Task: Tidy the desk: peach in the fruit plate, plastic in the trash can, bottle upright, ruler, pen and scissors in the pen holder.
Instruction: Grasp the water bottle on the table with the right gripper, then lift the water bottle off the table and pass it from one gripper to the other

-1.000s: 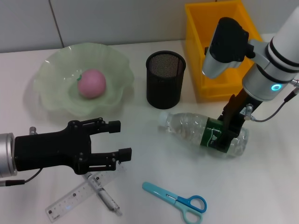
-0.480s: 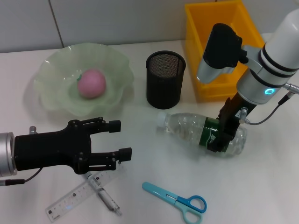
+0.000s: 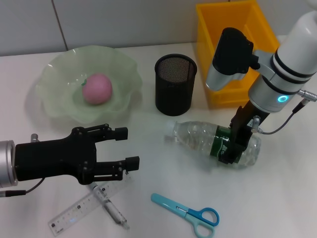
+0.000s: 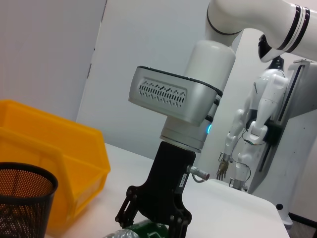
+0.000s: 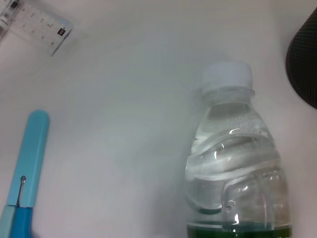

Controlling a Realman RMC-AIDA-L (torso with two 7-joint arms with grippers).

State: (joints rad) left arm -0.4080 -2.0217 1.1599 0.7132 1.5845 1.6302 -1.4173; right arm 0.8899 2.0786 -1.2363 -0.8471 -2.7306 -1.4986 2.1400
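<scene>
The clear bottle point(image 3: 208, 141) with a green label lies on its side mid-table, its white cap point(image 5: 227, 75) pointing toward my left arm. My right gripper point(image 3: 232, 148) is shut on the bottle at the label, which the left wrist view also shows point(image 4: 157, 227). The pink peach point(image 3: 97, 89) sits in the green fruit plate point(image 3: 54, 79). Near the front edge, my left gripper point(image 3: 128, 148) hangs open above the ruler point(image 3: 81, 207) and pen point(image 3: 111, 204). The blue scissors point(image 3: 190, 213) lie front centre. The black mesh pen holder point(image 3: 176, 84) stands upright. The bottle and ruler are plastic.
A yellow bin point(image 3: 233, 54) stands at the back right, behind the right arm. The pen holder stands close behind the bottle's cap end. In the right wrist view the scissors' blade end and a ruler end point(image 5: 37, 25) lie beside the bottle.
My right wrist has shifted slightly leftward over the bottle. The bottle has shifted slightly, and its cap end now casts a shadow below it. The left arm has not moved.
</scene>
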